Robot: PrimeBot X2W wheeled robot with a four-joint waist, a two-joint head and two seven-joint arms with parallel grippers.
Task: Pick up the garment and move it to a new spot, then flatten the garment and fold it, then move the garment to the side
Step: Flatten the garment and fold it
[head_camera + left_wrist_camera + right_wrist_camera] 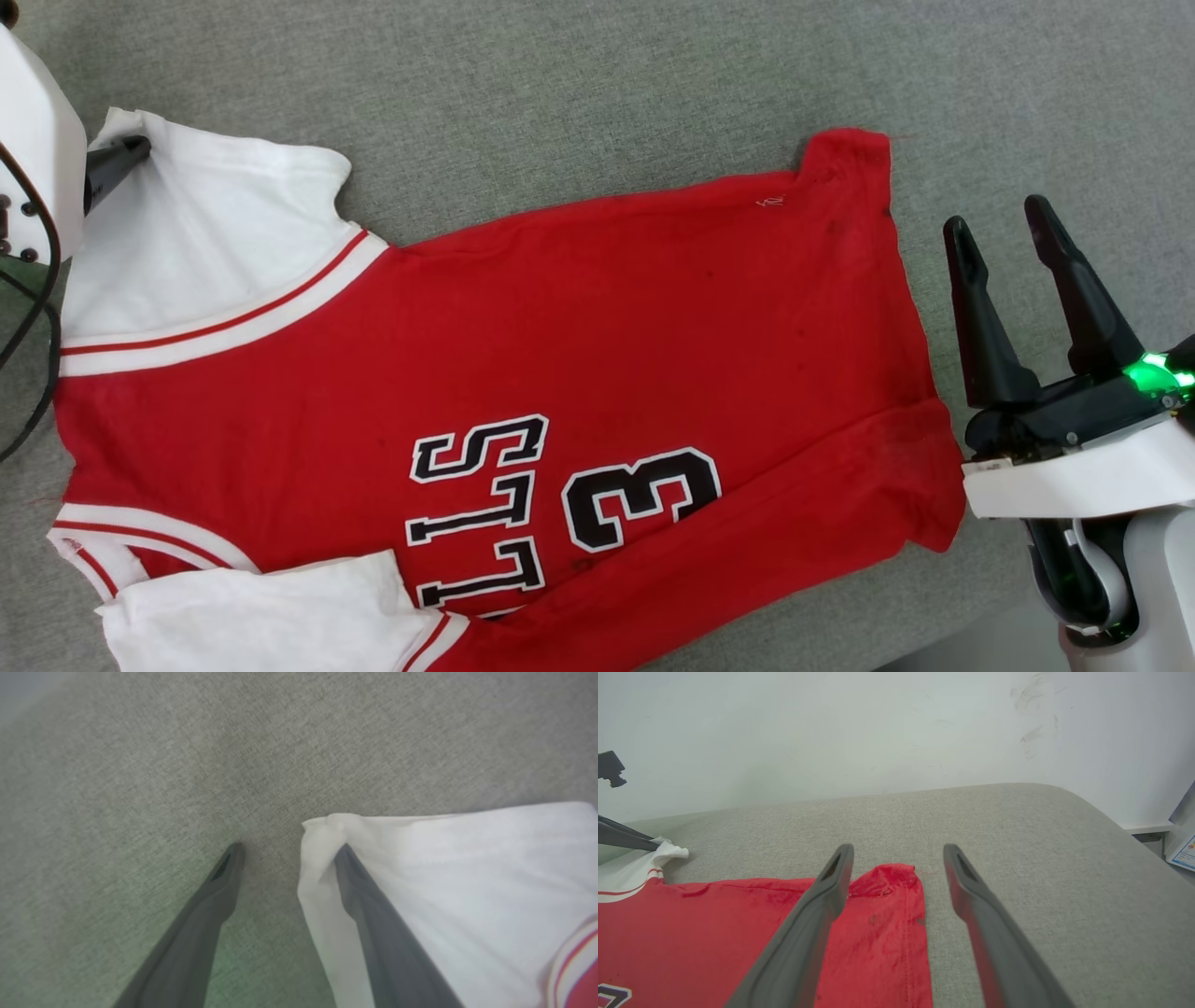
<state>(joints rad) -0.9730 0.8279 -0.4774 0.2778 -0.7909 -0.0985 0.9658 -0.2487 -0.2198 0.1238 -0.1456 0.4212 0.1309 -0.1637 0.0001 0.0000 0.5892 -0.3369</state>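
The garment (523,373), a red jersey with white sleeves, black letters and a "3", lies spread on the grey cushion (597,84), collar end to the left. My left gripper (291,846) is open at the far white sleeve (467,872). One finger rests on the sleeve's bunched corner, the other on bare cushion. In the head view a left finger (117,161) shows at that sleeve. My right gripper (997,213) stands open just right of the hem, holding nothing. The hem's far corner (889,882) lies ahead of its spread fingers (831,891).
A white wall (878,728) rises behind the grey cushion, whose rounded edge (1101,812) falls away at the right. A paper (1186,851) lies beyond that edge. Dark cables (37,308) hang by my left arm. The near sleeve (261,616) is folded onto the front.
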